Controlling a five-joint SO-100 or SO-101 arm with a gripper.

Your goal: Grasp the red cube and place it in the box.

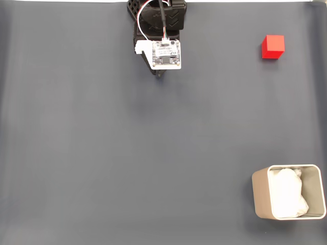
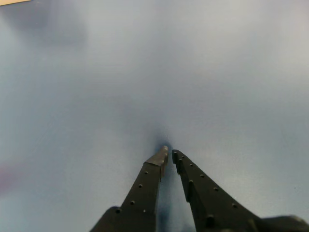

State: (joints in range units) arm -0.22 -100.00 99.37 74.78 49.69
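Note:
The red cube (image 1: 273,47) rests on the grey mat at the upper right of the fixed view. The beige box (image 1: 260,196) with a white lining stands at the lower right, near the mat's bottom edge. My arm hangs at the top centre, far left of the cube, and its gripper (image 1: 160,74) pokes out below the white camera board. In the wrist view the gripper (image 2: 170,153) points down at bare mat, its two black fingers nearly touching at the tips, shut on nothing.
The grey mat (image 1: 102,153) spreads across the whole table. The white camera board (image 1: 166,54) with its cable sits on the wrist. A pale strip of table edge (image 1: 230,1) runs along the top.

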